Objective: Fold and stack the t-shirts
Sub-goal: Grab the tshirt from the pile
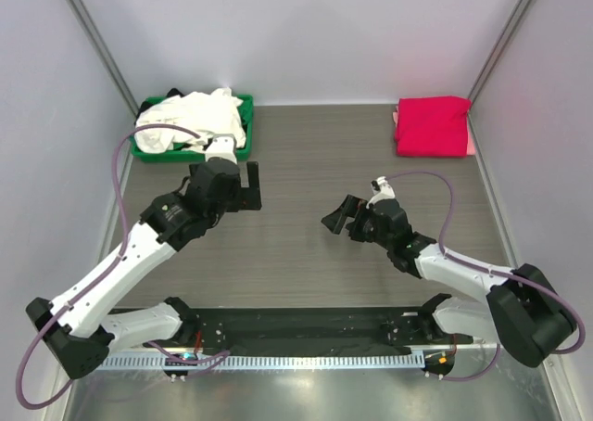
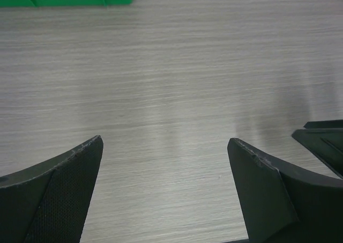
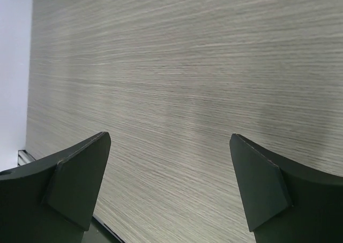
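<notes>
Both left tool (image 1: 248, 189) and right tool (image 1: 341, 222) are hovering released mid-frame, likely readying for the upper-left white tee (image 1: 190, 115).

You have bright, even light from overhead. The counter (image 1: 306, 161) carries only soft, pale shadows, seen as faint streaks in both wrist views. Its grain is crisp mid-frame, while the dark left fingers (image 2: 53, 195) at the bottom edge look slightly soft. The metal strip (image 1: 306, 393) nearest you gleams a little.
</notes>
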`<state>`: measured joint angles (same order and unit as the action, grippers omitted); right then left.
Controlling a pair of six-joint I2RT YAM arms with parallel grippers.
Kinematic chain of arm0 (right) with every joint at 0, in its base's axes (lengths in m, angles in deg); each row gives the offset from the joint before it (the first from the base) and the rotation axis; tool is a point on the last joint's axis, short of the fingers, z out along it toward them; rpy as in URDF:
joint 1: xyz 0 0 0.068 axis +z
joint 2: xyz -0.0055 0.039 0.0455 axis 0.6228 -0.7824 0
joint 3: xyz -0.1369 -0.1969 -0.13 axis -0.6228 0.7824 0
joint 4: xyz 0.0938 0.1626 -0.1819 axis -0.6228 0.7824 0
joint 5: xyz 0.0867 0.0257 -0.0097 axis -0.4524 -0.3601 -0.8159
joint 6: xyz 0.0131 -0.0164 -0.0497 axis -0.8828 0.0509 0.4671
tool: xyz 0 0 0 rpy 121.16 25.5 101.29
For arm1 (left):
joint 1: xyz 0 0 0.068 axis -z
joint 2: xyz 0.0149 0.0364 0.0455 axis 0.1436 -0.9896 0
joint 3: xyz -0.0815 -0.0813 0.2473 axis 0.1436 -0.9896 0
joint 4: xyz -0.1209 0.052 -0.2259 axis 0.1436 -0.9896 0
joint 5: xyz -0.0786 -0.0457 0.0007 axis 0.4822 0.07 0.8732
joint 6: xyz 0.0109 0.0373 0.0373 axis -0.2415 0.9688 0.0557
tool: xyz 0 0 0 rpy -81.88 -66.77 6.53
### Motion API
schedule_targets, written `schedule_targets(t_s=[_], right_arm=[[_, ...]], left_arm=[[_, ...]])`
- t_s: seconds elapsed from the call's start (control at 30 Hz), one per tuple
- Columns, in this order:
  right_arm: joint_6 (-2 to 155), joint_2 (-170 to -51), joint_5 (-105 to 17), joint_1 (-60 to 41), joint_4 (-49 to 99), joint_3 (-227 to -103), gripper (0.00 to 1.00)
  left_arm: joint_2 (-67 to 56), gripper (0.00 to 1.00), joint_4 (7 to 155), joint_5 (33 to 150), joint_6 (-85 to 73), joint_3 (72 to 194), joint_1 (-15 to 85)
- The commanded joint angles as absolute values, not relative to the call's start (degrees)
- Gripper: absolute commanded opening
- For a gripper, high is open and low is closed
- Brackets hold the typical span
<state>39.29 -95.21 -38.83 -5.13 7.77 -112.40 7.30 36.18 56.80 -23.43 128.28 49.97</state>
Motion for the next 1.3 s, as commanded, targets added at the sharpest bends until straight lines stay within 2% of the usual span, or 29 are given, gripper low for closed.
schedule_targets(t_s=[0.0, 0.13, 0.2, 0.27, 0.3, 0.33, 0.4, 0.5, 0.8, 1.1, 1.23, 1.27], right_arm=[[38.02, -96.64, -37.88, -4.77, 7.80, -116.13, 1.00], [38.28, -96.73, -38.93, -4.77, 5.01, -115.35, 1.00], [38.45, -98.30, -40.43, -4.86, 3.59, -115.34, 1.00], [38.98, -99.80, -41.74, -4.86, 4.64, -117.00, 1.00], [39.59, -101.37, -43.32, -4.86, 4.82, -117.45, 1.00], [39.68, -101.82, -44.03, -4.86, 4.47, -117.63, 1.00], [39.60, -102.18, -44.65, -4.86, 3.94, -117.54, 1.00], [39.25, -101.57, -46.57, -5.21, 1.06, -115.97, 1.00], [37.05, -102.09, -51.85, -8.10, -5.90, -112.88, 1.00], [34.24, -104.11, -55.81, -11.10, -12.14, -110.77, 1.00], [33.53, -105.96, -56.78, -11.54, -13.63, -111.12, 1.00], [33.44, -106.22, -57.04, -11.71, -13.73, -111.30, 1.00]], left_arm=[[11.69, 1.00, 39.71, 54.70, -20.84, 128.04, 49.83], [11.88, 1.00, 42.96, 47.51, -15.29, 128.91, 49.57], [8.99, 1.00, 43.50, 46.43, -13.28, 131.45, 44.16], [3.02, 1.00, 42.10, 54.13, -14.14, 137.14, 36.95], [1.35, 1.00, 42.00, 57.91, -15.10, 138.57, 28.73], [-2.59, 1.00, 42.00, 65.08, -18.16, 140.24, 24.82], [-6.73, 1.00, 42.53, 67.96, -21.08, 143.84, 16.92], [-17.26, 0.99, 43.06, 69.63, -25.29, 148.77, 11.71], [-39.68, 0.96, 40.34, 69.03, -27.24, 167.75, 4.49], [-56.49, 0.96, 35.42, 66.21, -23.29, 187.08, 0.44], [-61.50, 0.84, 34.27, 67.43, -23.55, 191.05, -0.53], [-61.77, 0.77, 34.44, 67.79, -23.64, 191.05, -0.44]])
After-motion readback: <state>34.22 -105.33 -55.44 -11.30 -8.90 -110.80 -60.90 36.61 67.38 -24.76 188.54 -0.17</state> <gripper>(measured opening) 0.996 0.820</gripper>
